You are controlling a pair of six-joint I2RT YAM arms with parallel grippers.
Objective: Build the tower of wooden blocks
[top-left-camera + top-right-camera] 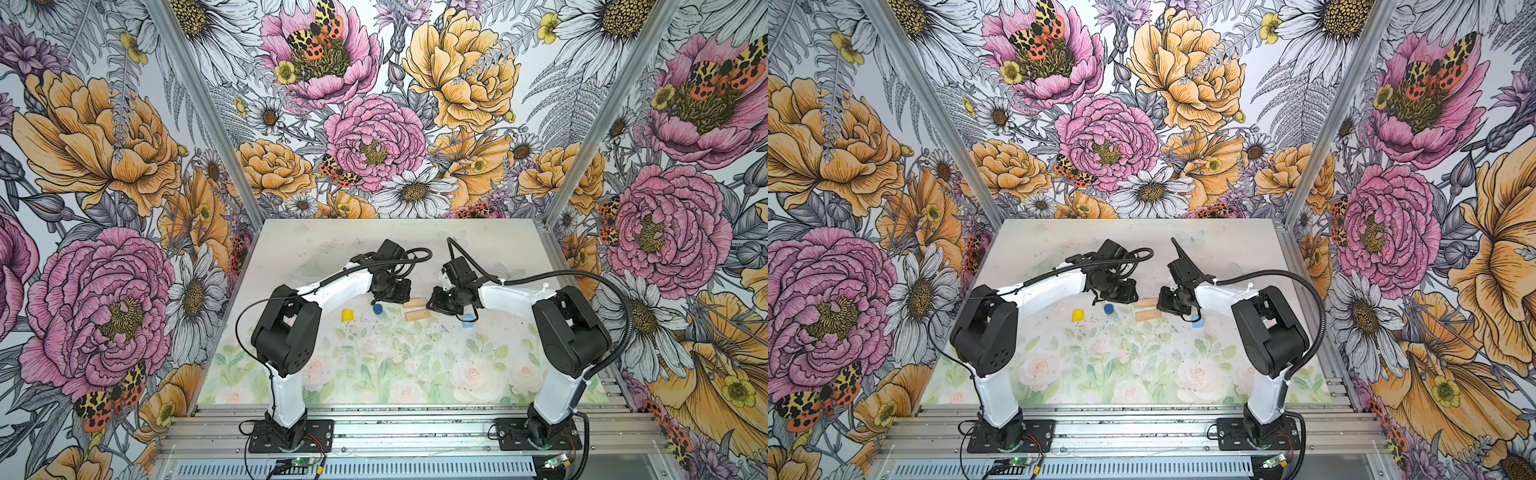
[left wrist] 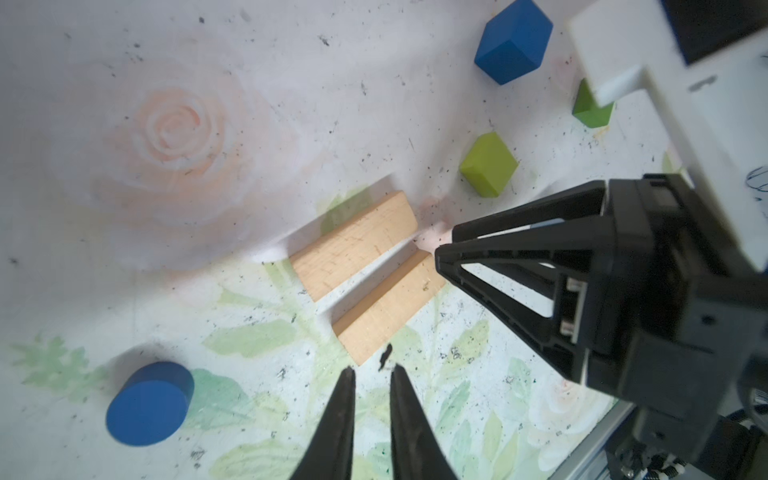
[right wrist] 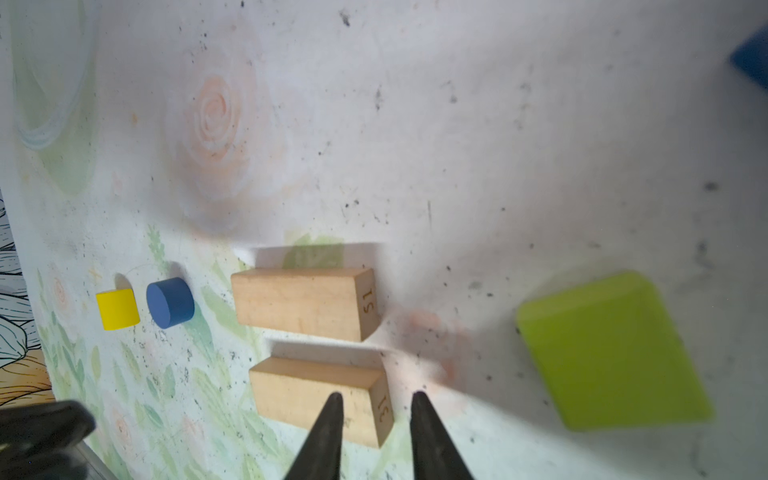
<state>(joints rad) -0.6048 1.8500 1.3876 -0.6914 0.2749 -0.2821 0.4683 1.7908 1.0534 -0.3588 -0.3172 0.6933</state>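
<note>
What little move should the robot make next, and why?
Probably swing the right arm's fingers over to the near ends of the tan bars and close there to bring the bars together. The two tan bars lie side by side with a gap between, those fingers are parted and hold nothing, and the bars' near ends are right beside them.

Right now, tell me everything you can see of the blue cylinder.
The blue cylinder is a short, stubby block, painted matte dark blue, with flat round ends. It sits on the floral mat, seemingly on one end, between the yellow half-round and the tan bars, touching neither, held by nothing.
</note>
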